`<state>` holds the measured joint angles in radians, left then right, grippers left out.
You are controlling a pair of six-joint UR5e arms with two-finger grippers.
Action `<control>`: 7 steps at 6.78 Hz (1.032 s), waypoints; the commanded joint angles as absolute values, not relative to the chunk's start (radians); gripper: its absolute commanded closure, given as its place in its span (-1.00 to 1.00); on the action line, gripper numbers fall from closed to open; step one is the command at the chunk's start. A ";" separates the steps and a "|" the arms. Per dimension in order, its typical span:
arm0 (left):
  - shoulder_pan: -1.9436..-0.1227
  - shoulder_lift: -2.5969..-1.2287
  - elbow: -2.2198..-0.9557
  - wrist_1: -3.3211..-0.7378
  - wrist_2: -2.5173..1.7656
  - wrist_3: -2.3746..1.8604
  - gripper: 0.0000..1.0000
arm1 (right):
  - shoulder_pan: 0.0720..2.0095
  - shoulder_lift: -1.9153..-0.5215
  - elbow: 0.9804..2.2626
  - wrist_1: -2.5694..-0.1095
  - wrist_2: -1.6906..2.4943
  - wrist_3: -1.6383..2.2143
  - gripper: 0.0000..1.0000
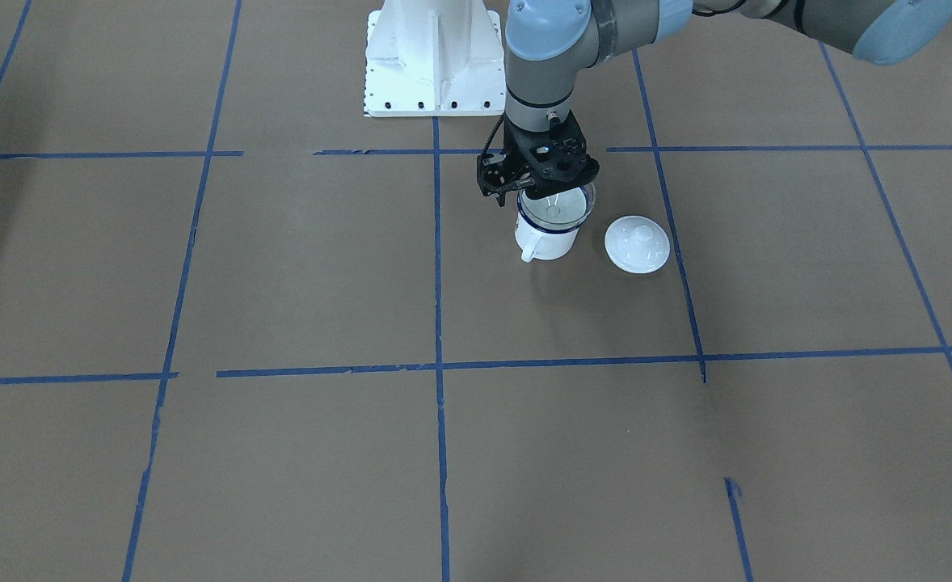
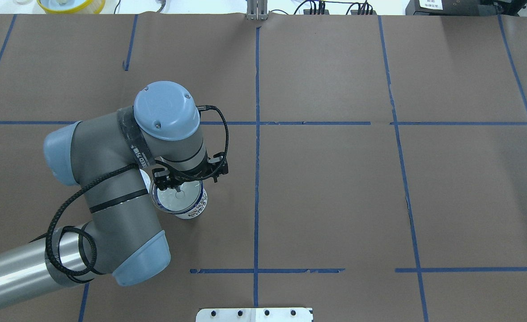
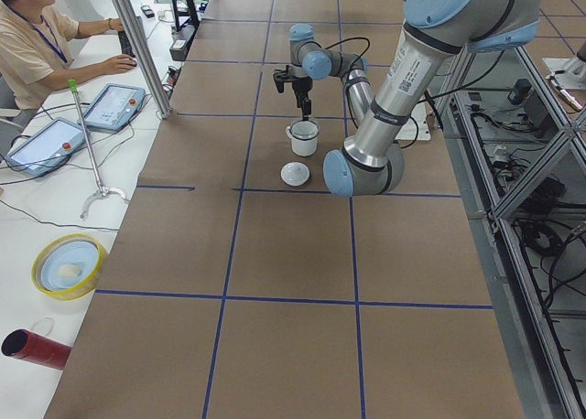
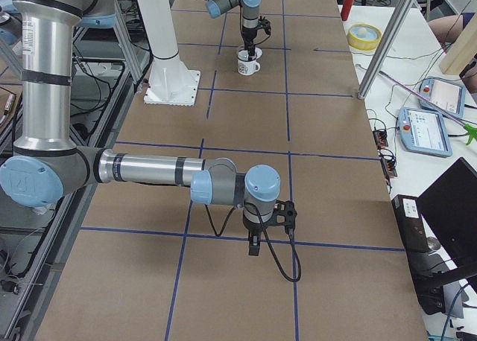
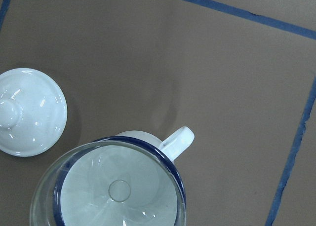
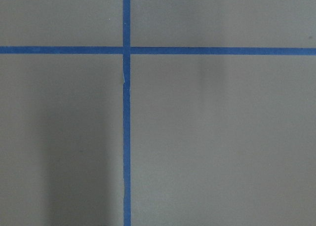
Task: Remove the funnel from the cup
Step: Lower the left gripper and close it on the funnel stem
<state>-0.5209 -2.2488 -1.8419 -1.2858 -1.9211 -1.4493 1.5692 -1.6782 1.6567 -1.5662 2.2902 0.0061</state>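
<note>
Over the cup [image 1: 547,241] hangs the left arm [image 2: 111,179], wrist pointing straight down, with the left jaws low at the rim. They stand wide apart and pinch nothing yet. Well apart from the cup, the right arm [image 4: 149,170] reaches low over bare desk [image 1: 282,267]. The right jaws stand wide open and hold nothing. The funnel [image 5: 118,191] sits in the cup, cone mouth resting on the blue rim, spout down inside.

As I judge it, nothing of the task is done yet: the funnel has to be gripped, lifted clear and set down away from the cup.

Brown paper covers the desk, ruled into squares by blue tape lines [image 1: 437,267]. A white base plate [image 1: 434,56] stands beyond the cup, toward the robot. Far from the cup, off the desk's edge, an operator [image 3: 37,44] sits at a side bench. A white lid [image 1: 638,244] lies just beside the cup, not touching it.
</note>
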 commanded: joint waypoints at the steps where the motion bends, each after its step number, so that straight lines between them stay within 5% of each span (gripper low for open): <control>1: -0.502 -2.246 -1.825 -1.298 -1.916 -1.448 -0.17 | 1.569 -1.678 1.657 -1.566 2.290 0.006 -1.00; 3: -0.502 -2.244 -1.830 -1.298 -1.917 -1.448 0.99 | 1.569 -1.678 1.657 -1.566 2.290 0.006 -1.00; 7: -0.505 -2.243 -1.859 -1.298 -1.913 -1.450 1.00 | 1.569 -1.678 1.657 -1.566 2.290 0.006 -1.00</control>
